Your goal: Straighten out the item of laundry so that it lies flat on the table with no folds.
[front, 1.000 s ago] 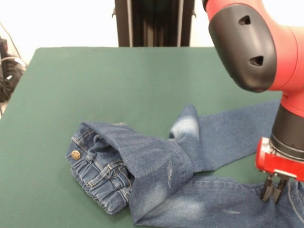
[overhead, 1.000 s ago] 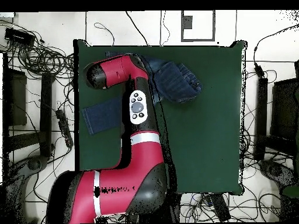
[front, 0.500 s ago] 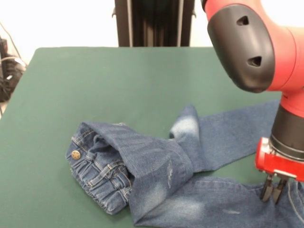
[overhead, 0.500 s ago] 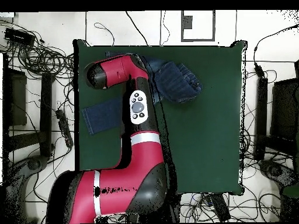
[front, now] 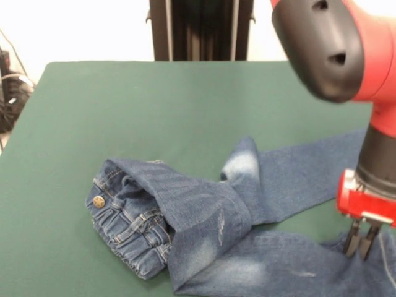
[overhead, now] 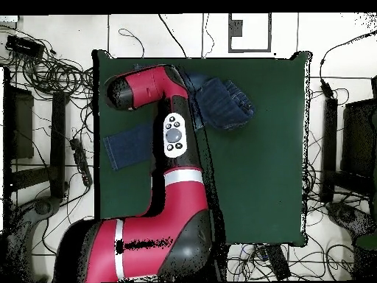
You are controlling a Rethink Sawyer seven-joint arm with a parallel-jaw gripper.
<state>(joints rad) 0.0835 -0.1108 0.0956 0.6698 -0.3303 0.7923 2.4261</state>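
The item of laundry, a small pair of blue jeans (front: 204, 216), lies rumpled on the green table (front: 154, 105). Its waistband with a brass button is folded over at the left, and the two legs run off to the right. My gripper (front: 361, 246) hangs at the right edge, fingers pinched together on the denim of the near leg. From overhead, the jeans (overhead: 221, 103) show at the table's far side with one leg end (overhead: 129, 146) at the left; the red arm (overhead: 173, 147) hides the gripper there.
The black pedestal column (front: 201, 30) rises behind the table's far edge. Cables (overhead: 51, 74) and dark equipment lie on the floor around the table (overhead: 258, 184). The arm's big red and black elbow (front: 322, 49) fills the upper right.
The arm and gripper have shifted slightly up, tugging the near leg's cloth with them. The folded waist end has not moved.
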